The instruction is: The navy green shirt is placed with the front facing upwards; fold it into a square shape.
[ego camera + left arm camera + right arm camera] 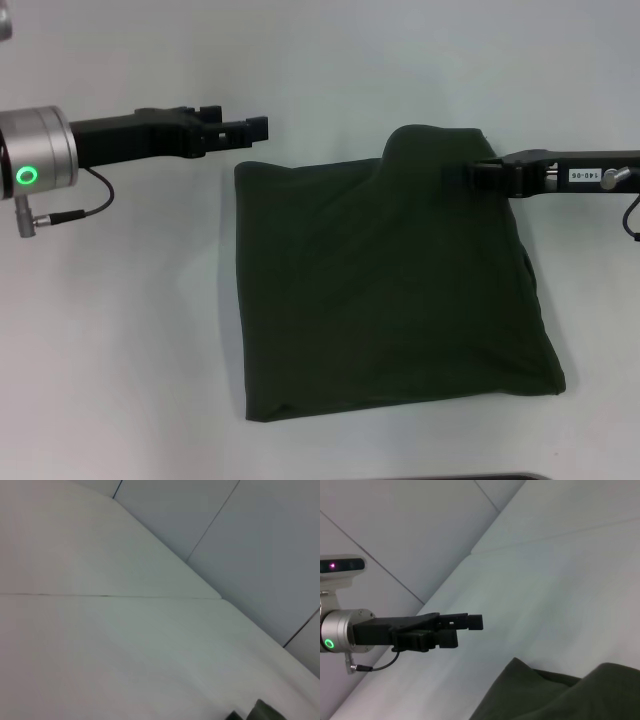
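Shirt (390, 300) lies mid-table, folded near-square; soft, limp, so grab at edges w/ both layers. Right gripper (478, 175) pinches its raised far corner. Left gripper (250, 130) is off cloth, jaws open.

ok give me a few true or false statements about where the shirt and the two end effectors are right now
1. The navy green shirt lies folded into a rough square on the table. True.
2. The "FREE" lettering faces up. False: only plain green fabric shows.
3. The right end effector is at the shirt's far right corner, where the fabric is bunched up. True.
4. The left end effector grips the shirt. False: it is off the fabric, beyond the far left corner.
5. The shirt hangs in the air. False: it rests on the table.
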Robot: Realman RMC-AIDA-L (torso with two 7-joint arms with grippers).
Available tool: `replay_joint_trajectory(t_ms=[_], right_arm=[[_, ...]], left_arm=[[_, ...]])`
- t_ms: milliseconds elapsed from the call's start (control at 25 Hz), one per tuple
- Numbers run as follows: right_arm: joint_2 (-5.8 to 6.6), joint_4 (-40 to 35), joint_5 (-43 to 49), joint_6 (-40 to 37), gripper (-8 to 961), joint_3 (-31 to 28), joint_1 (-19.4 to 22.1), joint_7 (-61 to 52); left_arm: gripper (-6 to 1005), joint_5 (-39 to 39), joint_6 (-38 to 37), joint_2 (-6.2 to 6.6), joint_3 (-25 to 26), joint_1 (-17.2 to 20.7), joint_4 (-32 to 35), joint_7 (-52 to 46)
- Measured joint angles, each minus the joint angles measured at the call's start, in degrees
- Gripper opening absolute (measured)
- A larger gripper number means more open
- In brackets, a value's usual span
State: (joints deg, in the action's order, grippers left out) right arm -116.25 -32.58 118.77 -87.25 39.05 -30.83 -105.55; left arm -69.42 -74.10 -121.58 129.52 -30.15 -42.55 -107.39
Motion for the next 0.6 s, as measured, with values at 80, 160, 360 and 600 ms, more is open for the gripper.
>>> replay_joint_trajectory(t_ms=[80, 160, 360, 600], right_arm=[[0.32, 0.2, 0.1, 0.2, 71, 0.0, 0.0, -0.2], [0.5, 0.4, 0.2, 1.1, 71, 0.1, 0.2, -0.2], [0.4, 0.6, 0.2, 2.6, 72, 0.0, 0.1, -0.3], [-1.11, 0.7, 0.2, 3.1, 72, 1.1, -2.5, -0.3]], left_arm=[[919, 0.2, 0.6, -0.1, -0.1, 0.2, 0.5, 1.0], [919, 0.8, 1.3, -0.26, -0.1, 0.2, 1.2, 1.5], [919, 1.2, 2.0, -1.06, -0.3, 0.2, 1.9, 2.6], [919, 1.0, 1.6, -1.2, 0.1, 0.3, 1.5, 2.6]])
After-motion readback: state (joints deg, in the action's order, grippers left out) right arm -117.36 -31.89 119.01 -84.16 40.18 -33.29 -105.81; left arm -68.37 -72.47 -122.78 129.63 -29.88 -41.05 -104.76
